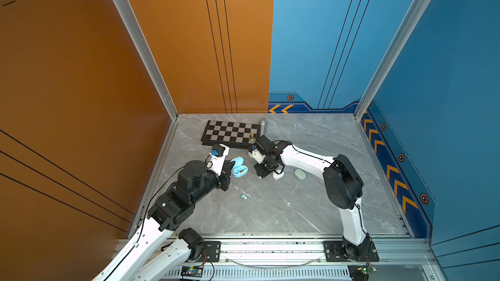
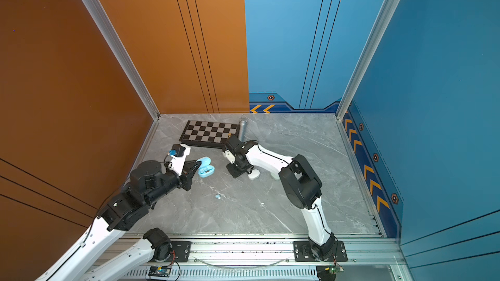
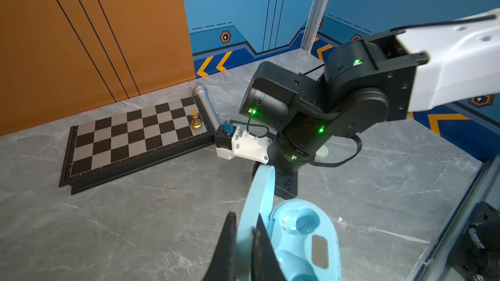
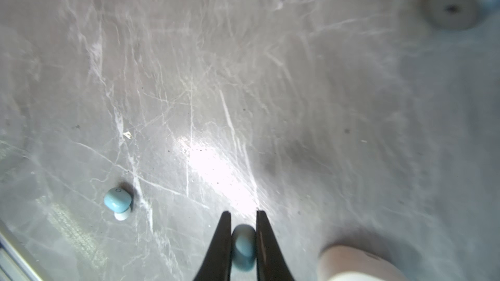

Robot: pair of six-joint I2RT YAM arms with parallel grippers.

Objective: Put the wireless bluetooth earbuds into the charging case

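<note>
The left gripper (image 3: pixel 244 216) is clamped on the raised lid (image 3: pixel 259 185) of the blue case (image 3: pixel 305 228), one finger on each face of it. That grip looks meant for two jobs. It holds the light case up in the air, well above the table (image 1: pixel 297 212), and it holds the lid back so the wells face up within reach. Both wells, just past the fingertips on the lid's inner side, look empty in the left wrist view.

A second bud (image 1: pixel 244 196), light blue with a white tip, lies loose on the table. It is near the right gripper, on the side toward the robot's base. It is presumably meant for a later trip.

The right gripper (image 4: pixel 243 212) has its jaws drawn together on a light blue bud (image 4: pixel 243 247), which sits close to the fingertips rather than deep between the fingers. Held that shallow it is less secure for carrying. I judge, though, that the bud may find a well before the tips meet the case. The gripper points down at bare table, and the blue case is off to its side, apart from it.

A white case (image 1: pixel 278 175) lies just beside the right gripper, with a green case (image 1: pixel 300 173) a little past it. Neither matches the bud's colour, which would explain why the blue case is the one held open.
</note>
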